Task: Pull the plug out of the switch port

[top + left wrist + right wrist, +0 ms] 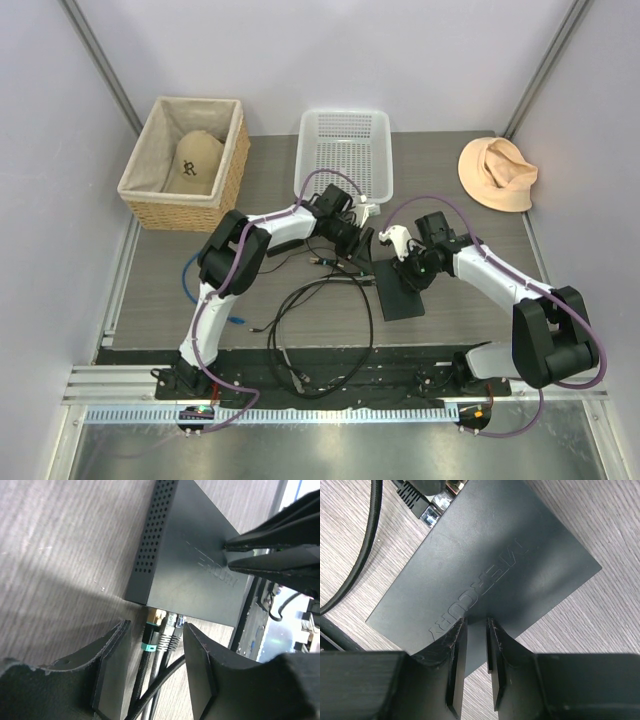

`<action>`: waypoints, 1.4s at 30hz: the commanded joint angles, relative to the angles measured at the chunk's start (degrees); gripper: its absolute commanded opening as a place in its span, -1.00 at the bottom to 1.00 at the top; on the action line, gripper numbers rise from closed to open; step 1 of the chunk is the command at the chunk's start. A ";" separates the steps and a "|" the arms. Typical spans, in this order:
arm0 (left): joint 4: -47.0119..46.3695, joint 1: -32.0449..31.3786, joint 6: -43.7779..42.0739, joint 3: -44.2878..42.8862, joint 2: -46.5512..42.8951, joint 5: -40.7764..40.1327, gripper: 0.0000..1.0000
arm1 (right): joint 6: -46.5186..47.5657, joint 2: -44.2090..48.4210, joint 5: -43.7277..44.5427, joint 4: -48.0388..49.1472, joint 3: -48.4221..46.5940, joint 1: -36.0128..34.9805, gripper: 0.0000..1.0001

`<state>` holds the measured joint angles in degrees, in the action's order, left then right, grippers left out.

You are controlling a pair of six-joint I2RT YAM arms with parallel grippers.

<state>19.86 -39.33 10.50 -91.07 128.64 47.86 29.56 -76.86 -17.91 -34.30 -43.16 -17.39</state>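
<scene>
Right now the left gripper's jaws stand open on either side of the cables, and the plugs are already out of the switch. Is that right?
Not quite. The plugs are not out: they still sit in the ports on the switch's narrow edge, as the left wrist view shows. The rest holds: the left gripper has its jaws open on either side of the cables.
</scene>
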 commanded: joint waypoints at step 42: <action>3.52 -0.83 -3.73 -1.13 4.87 -0.22 -0.24 | -0.82 -0.84 0.95 1.70 1.32 0.25 -0.36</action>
<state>19.64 -40.14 8.58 -92.31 130.56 49.95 29.15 -76.90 -17.89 -32.86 -42.96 -17.39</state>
